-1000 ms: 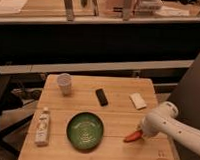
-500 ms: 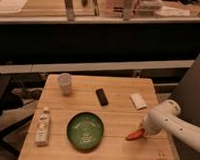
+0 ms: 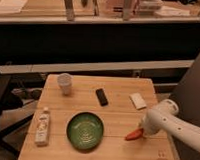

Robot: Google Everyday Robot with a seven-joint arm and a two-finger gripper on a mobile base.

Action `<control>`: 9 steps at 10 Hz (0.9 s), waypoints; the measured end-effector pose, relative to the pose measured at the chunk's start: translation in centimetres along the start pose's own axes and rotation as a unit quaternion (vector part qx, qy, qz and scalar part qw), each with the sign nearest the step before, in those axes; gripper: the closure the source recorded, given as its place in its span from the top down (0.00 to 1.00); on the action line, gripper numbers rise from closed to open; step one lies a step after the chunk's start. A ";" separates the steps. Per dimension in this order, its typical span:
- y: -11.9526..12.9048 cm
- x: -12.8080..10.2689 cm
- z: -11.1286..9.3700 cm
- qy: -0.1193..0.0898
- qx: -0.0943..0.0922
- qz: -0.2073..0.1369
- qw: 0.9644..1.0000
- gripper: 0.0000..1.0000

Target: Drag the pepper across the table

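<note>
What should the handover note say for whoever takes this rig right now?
Gripper: shut, low over the right front part of the table, at the pepper's upper end; it appears to be clamped on the pepper, though the contact itself is hard to see.
Pepper: lying on the wood, right of the green plate and apart from it.
Other items: cup, black remote, white pad, bottle.
Done: gripper at the pepper and closed.
Left: drag the pepper across the table, steering around the plate.
</note>
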 end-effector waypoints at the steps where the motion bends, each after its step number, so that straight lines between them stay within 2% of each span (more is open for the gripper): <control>1: 0.0 -0.1 0.0 0.000 -0.001 -0.001 1.000 0.00; 9: 0.2 -0.6 0.0 0.003 -0.010 -0.018 1.000 0.00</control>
